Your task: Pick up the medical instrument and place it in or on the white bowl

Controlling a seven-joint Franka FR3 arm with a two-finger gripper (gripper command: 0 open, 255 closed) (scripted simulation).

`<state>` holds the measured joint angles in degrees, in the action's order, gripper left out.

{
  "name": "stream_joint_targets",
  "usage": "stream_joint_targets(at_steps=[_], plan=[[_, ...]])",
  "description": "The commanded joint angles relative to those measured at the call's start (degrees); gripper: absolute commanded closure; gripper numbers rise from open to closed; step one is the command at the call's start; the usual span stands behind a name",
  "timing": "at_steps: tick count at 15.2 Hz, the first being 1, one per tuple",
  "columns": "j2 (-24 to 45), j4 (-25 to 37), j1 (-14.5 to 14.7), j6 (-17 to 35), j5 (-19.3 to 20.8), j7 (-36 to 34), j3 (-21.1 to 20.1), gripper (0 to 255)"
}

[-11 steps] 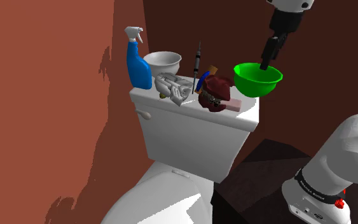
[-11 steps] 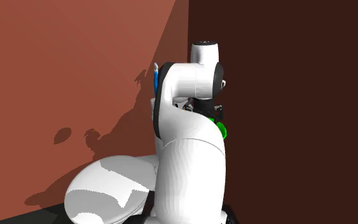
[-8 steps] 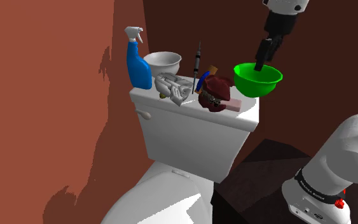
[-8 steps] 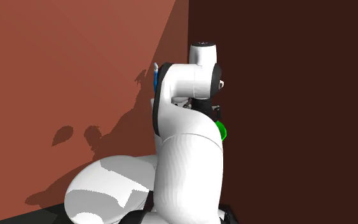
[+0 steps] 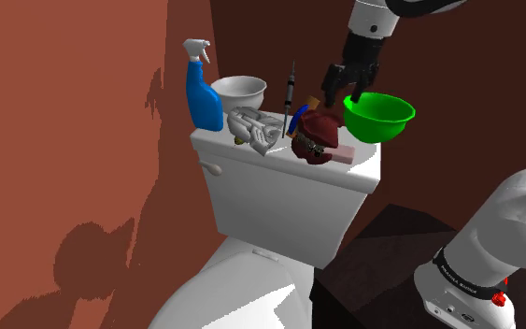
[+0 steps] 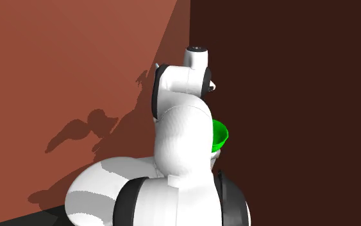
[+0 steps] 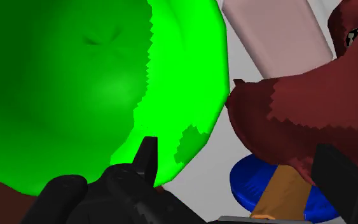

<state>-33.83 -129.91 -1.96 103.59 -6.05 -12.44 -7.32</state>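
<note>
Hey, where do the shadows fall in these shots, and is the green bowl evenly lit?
Shoulder view: the arm casts a shadow low on the reddish wall, another lies beside the spray bottle; the adjoining wall is far darker. Second exterior view: its shadow crosses the reddish wall. Wrist view: no, the green bowl is mostly dimmer, with a brighter, jagged-edged band along one side.

My arm (image 6: 182, 138) is all fat, rounded white shells with dark bands at the joints. On the lowest link I see a black ring (image 5: 471, 274) with small pale lettering, and a little red part (image 5: 501, 299) just beside it. The gripper (image 5: 343, 92) is plain black and angular.
</note>
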Motion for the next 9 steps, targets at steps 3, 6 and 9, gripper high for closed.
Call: stream_joint_targets(at_steps=[3,6,9], plan=[[6.50,3.06,-1.34,6.11,-2.88,-9.31,-2.68,0],[11.70,5.91,-2.35,10.57,-4.17,-15.86,-4.36,0],[17.08,9.35,-3.35,14.72,-4.80,-22.35,-5.77,0]])
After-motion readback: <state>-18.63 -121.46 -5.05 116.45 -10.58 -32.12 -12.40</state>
